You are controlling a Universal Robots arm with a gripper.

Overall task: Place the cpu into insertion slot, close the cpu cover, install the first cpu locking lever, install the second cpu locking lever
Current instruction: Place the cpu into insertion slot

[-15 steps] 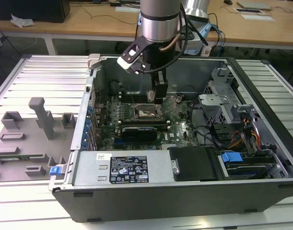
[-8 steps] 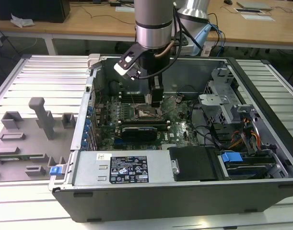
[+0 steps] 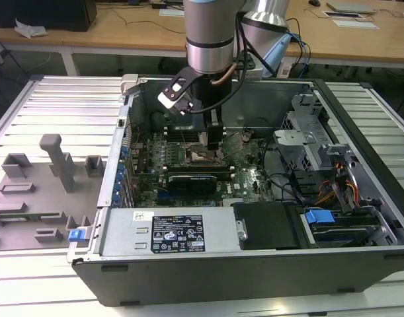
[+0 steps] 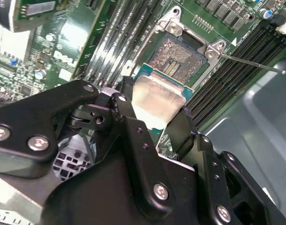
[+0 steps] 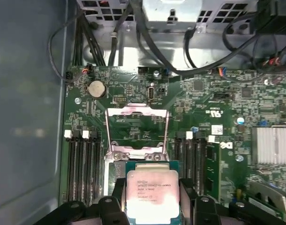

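Silvery cpu (image 5: 152, 193) is clamped in my claw (image 4: 154, 117), not seated. Bare slot (image 4: 178, 54) lies just past the fingertips, and the cover (image 5: 137, 111) stands open beyond it. Placing step in hand. I judge seating calls for squaring the chip over the slot.

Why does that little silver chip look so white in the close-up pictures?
Glare: in the second wrist view the metal top of the cpu mirrors the light into a blank patch; in the first wrist view it shines pale, its print faint.

Bare insertion slot (image 4: 178, 58) between memory slots (image 4: 241, 61)
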